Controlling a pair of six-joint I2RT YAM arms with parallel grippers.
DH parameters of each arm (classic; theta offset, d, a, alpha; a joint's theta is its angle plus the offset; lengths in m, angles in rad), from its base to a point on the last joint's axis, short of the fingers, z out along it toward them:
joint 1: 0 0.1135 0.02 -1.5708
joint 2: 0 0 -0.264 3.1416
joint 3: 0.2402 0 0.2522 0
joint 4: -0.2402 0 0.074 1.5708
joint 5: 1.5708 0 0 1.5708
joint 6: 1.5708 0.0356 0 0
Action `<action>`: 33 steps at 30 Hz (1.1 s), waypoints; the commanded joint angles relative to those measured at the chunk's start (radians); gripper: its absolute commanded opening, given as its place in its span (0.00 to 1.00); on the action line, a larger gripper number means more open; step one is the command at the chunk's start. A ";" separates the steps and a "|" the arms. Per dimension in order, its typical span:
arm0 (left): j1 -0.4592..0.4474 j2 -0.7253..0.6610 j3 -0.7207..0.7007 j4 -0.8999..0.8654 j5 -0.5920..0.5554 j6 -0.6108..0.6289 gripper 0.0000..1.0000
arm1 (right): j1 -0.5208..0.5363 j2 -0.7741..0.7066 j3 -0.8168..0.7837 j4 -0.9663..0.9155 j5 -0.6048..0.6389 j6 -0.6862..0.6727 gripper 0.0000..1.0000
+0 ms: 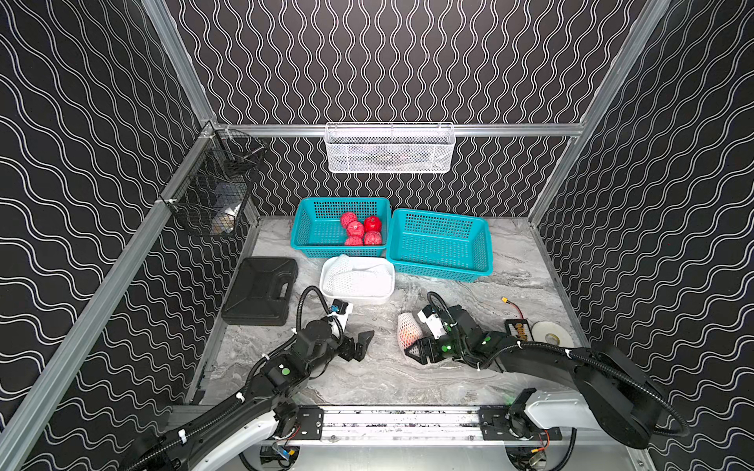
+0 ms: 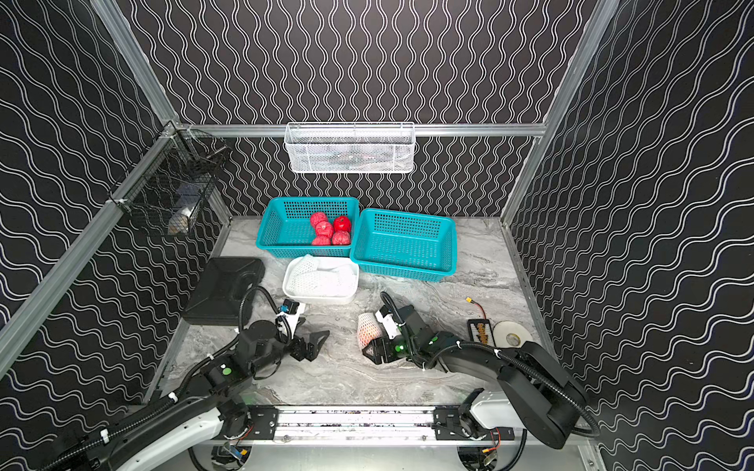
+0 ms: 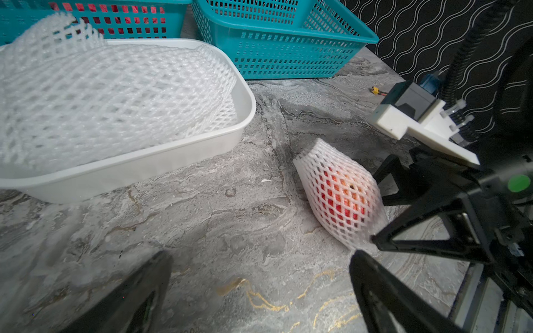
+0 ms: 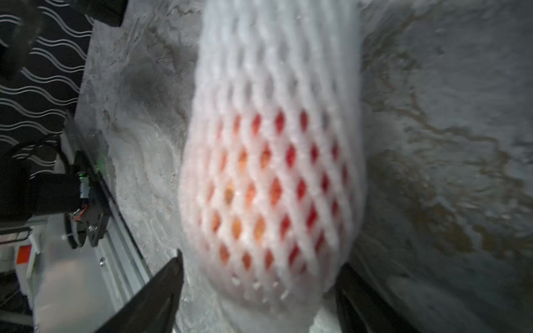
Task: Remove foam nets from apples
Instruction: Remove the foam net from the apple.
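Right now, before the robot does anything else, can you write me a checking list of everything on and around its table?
Surface: grey marble table, no spills seen.
Job's things: one netted apple lies on the table; bare apples sit in a teal basket; the empty teal basket is beside it; loose foam nets fill the white tub.
Clutter: black case, battery pack, white tape roll.
Grippers: left gripper open, holding nothing; right gripper has its jaws either side of the netted apple, grip unclear.
Cables: black hoses loop over both arms; a yellow-plug wire lies by the battery pack.
Surroundings: white wire basket and black wire basket hang on the rails.
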 commanded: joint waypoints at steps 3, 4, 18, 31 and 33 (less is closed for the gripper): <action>0.001 -0.015 0.006 0.013 -0.008 0.000 0.99 | 0.003 -0.060 0.002 -0.024 0.092 0.042 0.50; 0.001 -0.015 0.007 0.012 -0.010 0.001 0.99 | 0.003 -0.073 0.007 -0.036 0.106 0.040 0.48; 0.001 -0.009 0.029 -0.018 -0.053 0.039 1.00 | 0.003 0.002 0.298 -0.434 0.020 -0.089 0.15; 0.001 -0.033 0.009 -0.012 -0.081 0.033 0.99 | 0.022 0.252 0.812 -1.079 0.017 -0.146 0.05; 0.000 -0.029 0.015 -0.010 -0.081 0.038 1.00 | 0.026 0.282 0.855 -1.104 0.037 -0.143 0.03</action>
